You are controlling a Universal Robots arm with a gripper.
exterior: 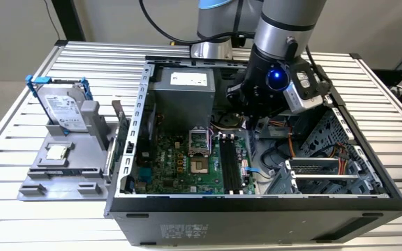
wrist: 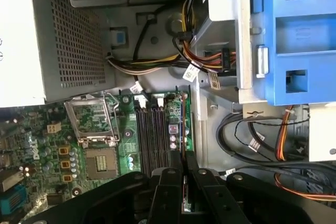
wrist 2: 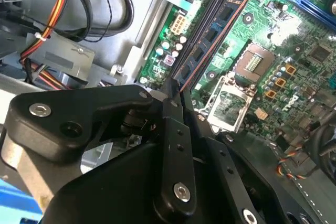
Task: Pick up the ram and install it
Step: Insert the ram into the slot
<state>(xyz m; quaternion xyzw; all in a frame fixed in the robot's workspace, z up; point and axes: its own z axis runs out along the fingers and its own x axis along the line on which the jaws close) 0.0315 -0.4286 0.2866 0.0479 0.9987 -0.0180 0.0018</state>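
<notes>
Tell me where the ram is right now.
In both wrist views the ram is clamped edge-on in the end effector, over the motherboard's edge, just off the slots beside the processor socket.

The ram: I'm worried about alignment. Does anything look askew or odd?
Nothing stands out. The ram, clamped edge-on in the gripper, runs parallel to the black slots. It is not seated yet.

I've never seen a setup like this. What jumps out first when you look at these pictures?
The silver robot arm reaching down into an open computer case, its gripper shut on the ram, a thin stick held edge-on just to one side of the long black slots of the green motherboard. On the exterior view's left, a silver hard drive stands in a blue frame on a grey stand.
</notes>
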